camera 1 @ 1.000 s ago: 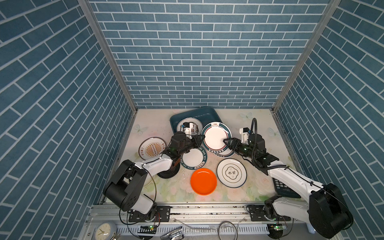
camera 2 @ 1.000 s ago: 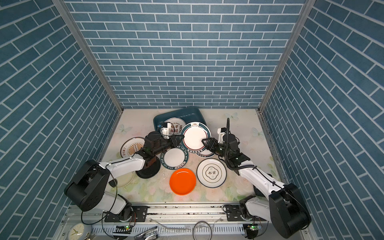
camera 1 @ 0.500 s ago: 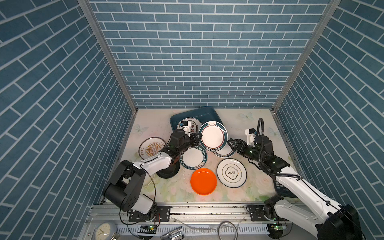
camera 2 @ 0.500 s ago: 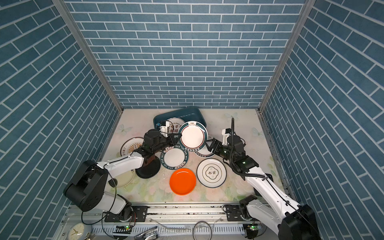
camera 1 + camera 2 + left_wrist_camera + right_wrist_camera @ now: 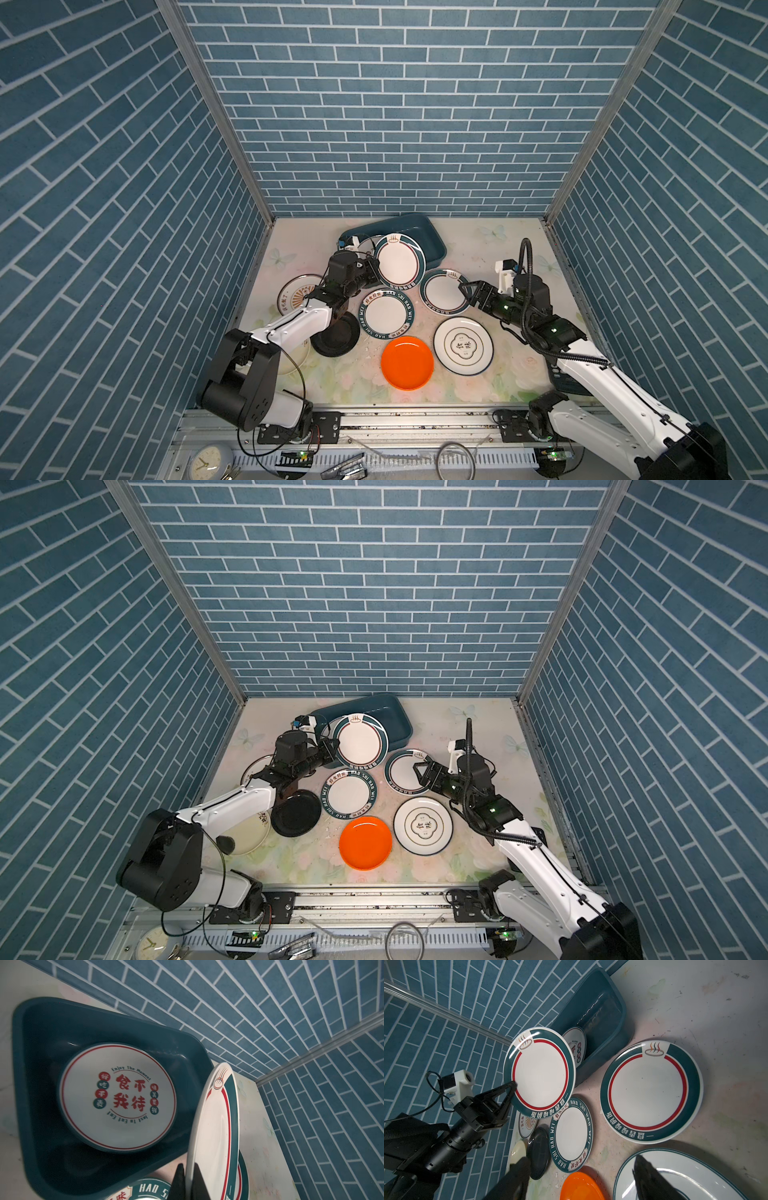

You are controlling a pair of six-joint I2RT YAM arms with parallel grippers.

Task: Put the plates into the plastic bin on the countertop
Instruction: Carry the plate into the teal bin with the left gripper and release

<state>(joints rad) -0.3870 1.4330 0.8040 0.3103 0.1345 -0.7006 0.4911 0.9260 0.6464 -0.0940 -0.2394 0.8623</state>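
left gripper clamped on the left rim of a teal-rimmed plate, fingers pinching both faces in the left wrist view. plate is lifted and tilted up on edge, over the near wall of the plastic bin. bin sits at the back of the countertop and holds one red-lettered plate lying in it. right gripper has its jaws apart and holds nothing, in the air well above the counter, clear of a second teal-rimmed plate lying flat just beside the bin. rest flat on the counter: hao shi mei plate, orange plate, white plate with center characters, black plate under the left arm, sunburst plate, cream plate.
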